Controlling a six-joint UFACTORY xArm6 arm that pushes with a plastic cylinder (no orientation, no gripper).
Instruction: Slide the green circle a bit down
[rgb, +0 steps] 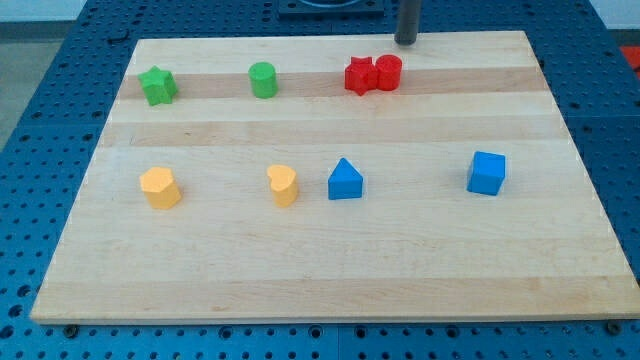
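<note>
No fingers on this rig, so no spread or pinch to report: just my tip (406, 41) at the far edge of the bench (330, 270), right of centre, just beyond the red star (358, 76) and red cylinder (389, 72). The green circle (263, 80) sits a little left of centre, well apart from the tip. Risks: clipping the reds en route, or an off-centre push sending it sideways toward the green star (157, 86).
</note>
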